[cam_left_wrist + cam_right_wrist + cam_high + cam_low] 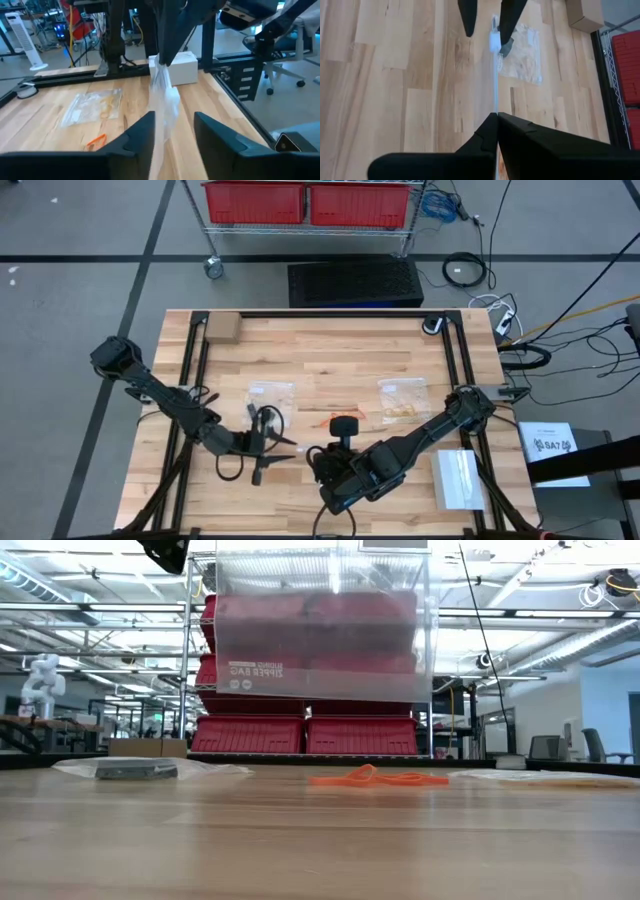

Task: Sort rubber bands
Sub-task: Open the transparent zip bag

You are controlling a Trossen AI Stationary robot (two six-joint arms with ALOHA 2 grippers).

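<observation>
The right gripper [496, 116], jaws pressed together, pinches a clear plastic bag [164, 97]. The left gripper [172, 131] straddles that bag, jaws parted. Orange rubber bands [378, 778] lie mid-table between two flat bags [271, 393].

Wooden table [320, 355]: two clear bags [272, 394], orange rubber bands [322, 423], cardboard box [222, 328], white box [457, 479].

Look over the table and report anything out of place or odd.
Orange rubber bands lie loose on the bare wood between two flat clear bags, outside both. A third clear bag is pinched in the right end effector, between the open fingers of the left end effector.
</observation>
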